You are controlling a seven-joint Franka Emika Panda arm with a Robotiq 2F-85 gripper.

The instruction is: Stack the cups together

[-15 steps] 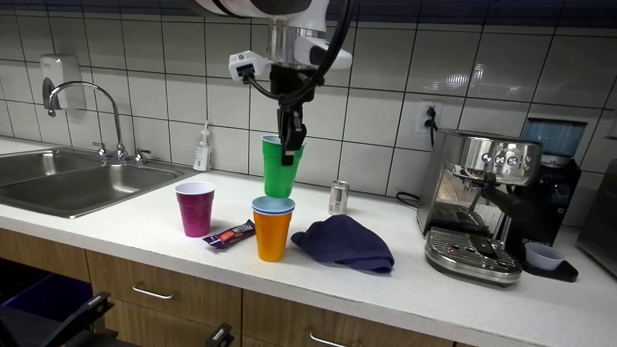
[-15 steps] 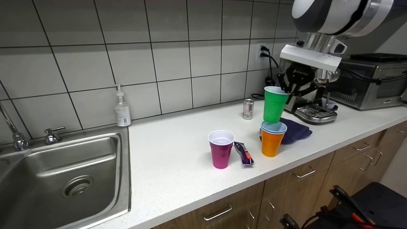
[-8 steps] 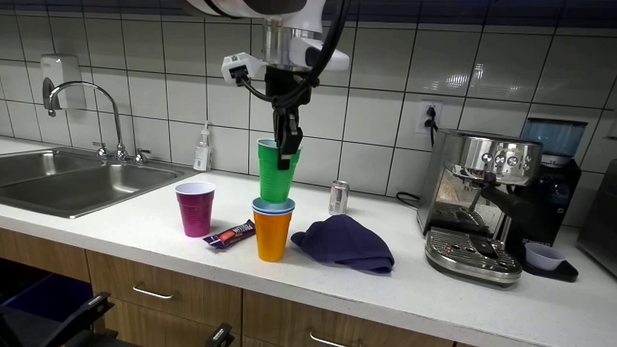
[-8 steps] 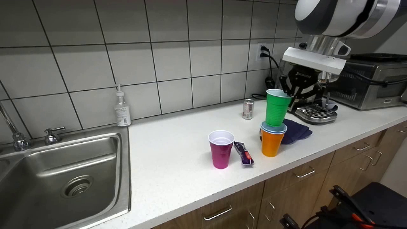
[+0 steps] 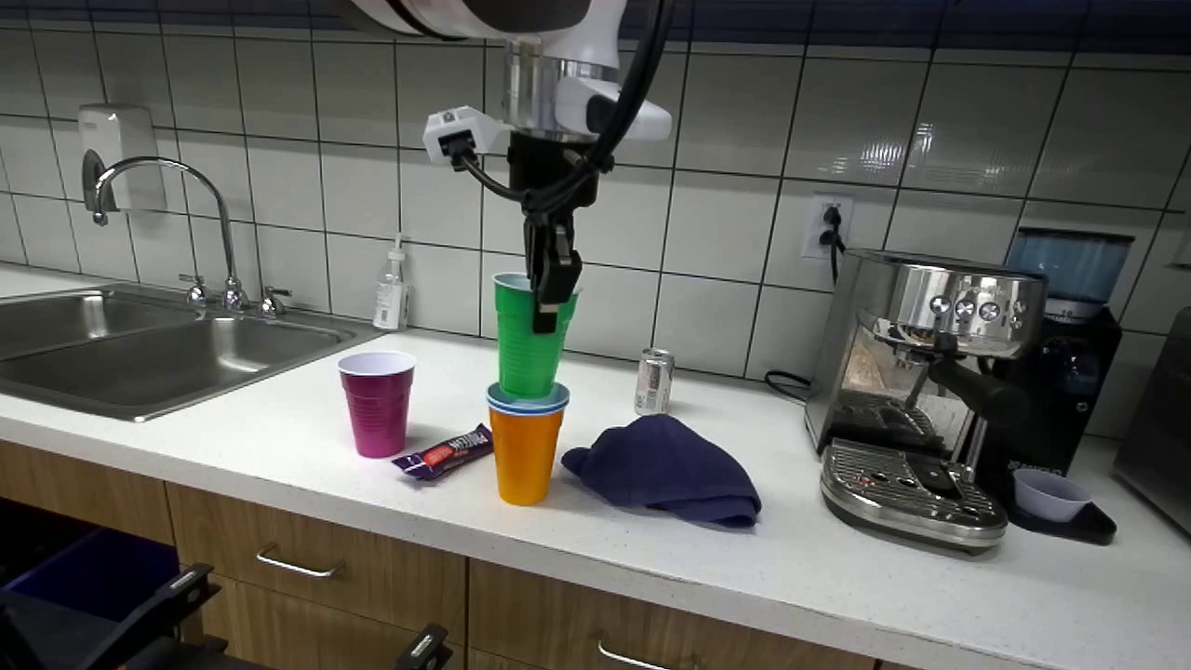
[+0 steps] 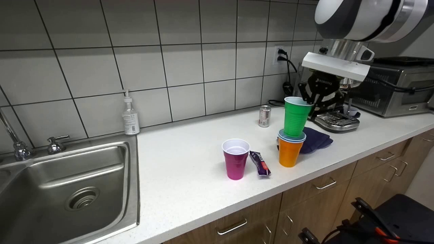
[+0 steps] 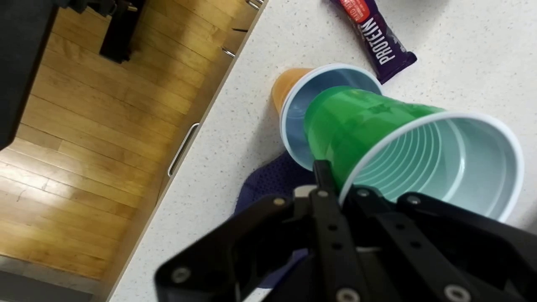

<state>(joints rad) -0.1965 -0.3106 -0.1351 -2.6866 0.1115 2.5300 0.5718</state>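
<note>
My gripper (image 7: pixel 344 186) is shut on the rim of the green cup (image 5: pixel 523 349), one finger inside and one outside. The green cup is upright in both exterior views (image 6: pixel 295 117). Its base shows within the mouth of the blue cup (image 7: pixel 295 121); I cannot tell how deep it sits. The blue cup is nested in the orange cup (image 5: pixel 526 461), so mostly its rim shows outside. The orange cup stands on the counter and also shows in the wrist view (image 7: pixel 287 86). The magenta-purple cup (image 6: pixel 235 166) stands apart, upright, mouth up; it is out of the wrist view.
A protein bar (image 5: pixel 444 453) lies between the magenta cup and the stack. A dark blue cloth (image 5: pixel 665 475) lies beside the orange cup. A silvery can (image 5: pixel 654 381) stands behind. A coffee machine (image 5: pixel 921 391) and a sink (image 6: pixel 78 189) flank the area. The counter's front edge is close.
My gripper has lowered the green cup and shifted it slightly sideways, so its base has come down into the blue cup's mouth. The other cups have not moved.
</note>
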